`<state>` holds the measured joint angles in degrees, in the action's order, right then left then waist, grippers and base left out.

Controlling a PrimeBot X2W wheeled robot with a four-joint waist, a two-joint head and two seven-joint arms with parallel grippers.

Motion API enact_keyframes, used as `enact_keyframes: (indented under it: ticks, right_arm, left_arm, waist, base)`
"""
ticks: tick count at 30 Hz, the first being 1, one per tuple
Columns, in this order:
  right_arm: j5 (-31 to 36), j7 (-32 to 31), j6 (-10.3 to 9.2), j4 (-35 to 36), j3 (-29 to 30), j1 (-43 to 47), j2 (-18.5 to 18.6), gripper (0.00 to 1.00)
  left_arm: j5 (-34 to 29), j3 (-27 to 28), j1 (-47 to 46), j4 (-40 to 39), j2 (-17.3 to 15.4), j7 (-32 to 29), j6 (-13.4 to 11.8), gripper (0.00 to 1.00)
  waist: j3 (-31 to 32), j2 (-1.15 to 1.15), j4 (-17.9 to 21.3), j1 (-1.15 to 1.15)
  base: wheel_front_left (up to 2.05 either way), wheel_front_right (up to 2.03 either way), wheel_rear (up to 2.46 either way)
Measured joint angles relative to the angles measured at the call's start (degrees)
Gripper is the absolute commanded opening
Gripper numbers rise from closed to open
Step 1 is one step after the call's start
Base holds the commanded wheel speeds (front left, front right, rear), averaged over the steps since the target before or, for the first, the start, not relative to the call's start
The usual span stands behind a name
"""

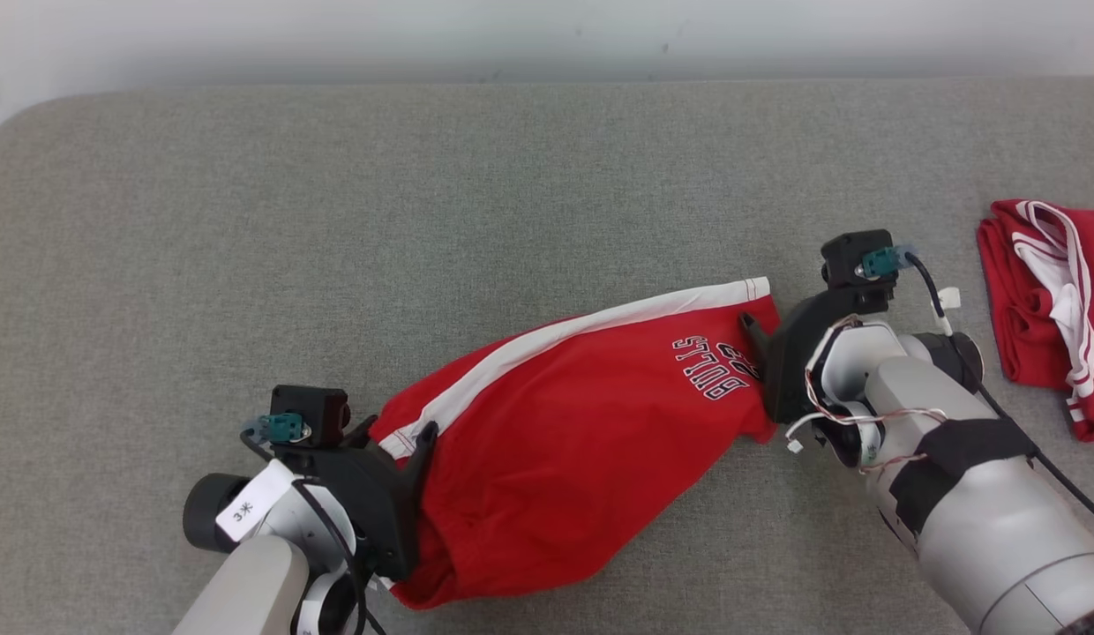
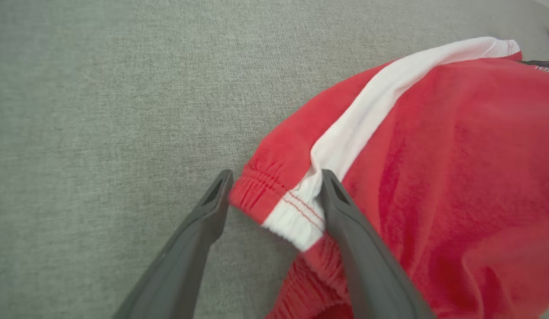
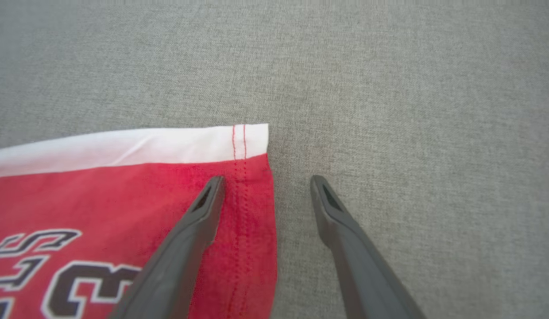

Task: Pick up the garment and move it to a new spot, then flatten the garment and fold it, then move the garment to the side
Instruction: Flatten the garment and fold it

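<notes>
Red garment (image 1: 556,423) lies diagonally on bench (image 1: 335,220). Left gripper (image 2: 274,181) open, straddling waistband corner; right gripper (image 3: 268,181) open across hem edge. Head view adds second red garment (image 1: 1041,300), far right.

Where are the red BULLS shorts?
In the head view the red shorts lie low and central on the grey table, between the left gripper at their waistband and the right gripper at their hem.

Red shorts (image 1: 556,423) with a white side stripe and BULLS lettering lie rumpled and slantwise on the grey table (image 1: 335,220), elastic waistband toward its near side.
</notes>
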<state>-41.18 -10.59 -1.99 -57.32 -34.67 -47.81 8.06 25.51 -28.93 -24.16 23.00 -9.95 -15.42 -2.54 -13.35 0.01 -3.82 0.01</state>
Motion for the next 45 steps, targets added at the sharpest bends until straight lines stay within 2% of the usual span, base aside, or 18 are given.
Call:
enact_keyframes:
  ticks: [1, 3, 4, 5, 6, 14, 23, 27, 30, 33, 36, 39, 42, 45]
  right_arm:
    - [0.0, 0.0, 0.08, -0.4, -0.1, -0.5, -0.3, 1.00]
    - [0.0, -0.1, 0.62, -1.4, -0.3, -1.3, -0.9, 1.00]
    - [0.0, -0.1, 0.86, -2.0, -0.4, -1.5, -1.1, 0.76]
    - [0.0, -0.1, 1.01, -2.4, -0.5, -1.8, -1.2, 0.35]
    - [0.0, 0.0, 1.12, -2.8, -0.5, -2.1, -1.2, 0.00]
    - [0.0, 2.2, 2.53, -5.5, -0.4, -3.4, -1.6, 0.00]
    - [0.0, 10.9, 4.24, -5.8, 1.7, -7.4, -1.8, 0.00]
    - [-0.6, 12.4, 5.95, -6.4, 2.3, -8.0, -1.9, 0.00]
    - [-1.2, 10.1, 7.33, -8.1, 1.8, -7.8, -2.0, 0.00]
    - [-2.3, 6.0, 8.20, -9.0, 1.6, -8.1, -1.9, 0.00]
    - [-3.0, 1.9, 8.56, -9.3, 1.8, -11.7, -1.6, 0.00]
    - [-4.1, -0.1, 8.56, -8.3, 2.9, -20.8, -0.3, 0.00]
    - [-3.4, 2.1, 8.55, -5.4, 4.5, -31.9, 1.5, 0.00]
    - [-3.4, 6.2, 8.47, -2.0, 6.4, -40.1, 1.8, 0.00]
  left_arm:
    - [0.0, -0.2, 0.0, -0.2, 0.0, -0.5, 0.0, 0.88]
    - [0.2, -0.5, 0.0, -0.9, 0.0, -1.2, 0.0, 0.39]
    - [0.3, -0.6, 0.0, -1.3, 0.0, -1.4, 0.0, 0.22]
    - [0.3, -0.7, 0.0, -1.6, 0.0, -1.8, 0.0, 0.08]
    - [0.3, -0.8, 0.0, -1.7, 0.0, -2.1, 0.0, 0.00]
    - [0.9, 0.0, 0.0, -4.3, 0.0, -2.2, 0.1, 0.00]
    - [1.8, 3.6, -2.5, -6.9, 0.5, 2.7, 0.0, 0.00]
    - [4.2, 4.6, -2.5, -7.1, 0.9, 3.9, 0.1, 0.00]
    - [5.8, 4.9, -2.6, -6.4, 1.1, 3.8, 1.9, 0.00]
    - [8.7, 5.1, -4.3, -3.6, 0.9, 1.5, 4.8, 0.00]
    - [15.0, 7.8, -9.1, -0.6, 1.4, -2.3, 7.7, 0.00]
    - [17.1, 9.7, -18.0, 2.4, 0.5, -6.0, 8.1, 0.00]
    - [15.0, 11.5, -30.2, 3.4, -1.5, -6.5, 8.1, 0.00]
    - [15.0, 14.8, -40.0, 0.9, -1.2, -3.7, 8.1, 0.00]
  waist:
    - [-0.1, 0.00, 0.0, 0.00]
    - [-0.3, 0.00, 0.0, -0.01]
    - [-0.4, 0.00, 0.0, -0.01]
    - [-0.5, 0.00, 0.0, -0.01]
    - [-0.6, 0.00, -0.1, -0.01]
    - [-1.0, 0.00, -0.6, -0.01]
    - [0.7, 0.00, -0.1, -0.01]
    - [1.9, -0.01, 0.5, -0.01]
    - [2.5, -0.01, 1.2, -0.01]
    - [2.6, -0.01, 2.2, -0.02]
    - [1.8, -0.01, 2.9, -0.01]
    - [0.3, 0.00, 3.6, -0.01]
    - [-1.6, 0.00, 4.3, -0.01]
    - [-3.7, -0.01, 5.1, -0.01]
  base:
    - [0.00, 0.00, 0.00]
    - [0.00, 0.00, 0.00]
    - [0.00, 0.00, 0.00]
    - [0.00, 0.00, 0.00]
    - [0.00, 0.00, 0.00]
    - [0.00, 0.00, 0.00]
    - [0.00, 0.00, 0.00]
    - [0.00, 0.00, 0.00]
    - [0.00, 0.00, 0.00]
    - [0.00, 0.00, 0.00]
    - [0.00, 0.00, 0.00]
    - [0.00, 0.00, 0.00]
    - [0.00, 0.00, 0.00]
    - [0.00, 0.00, 0.00]
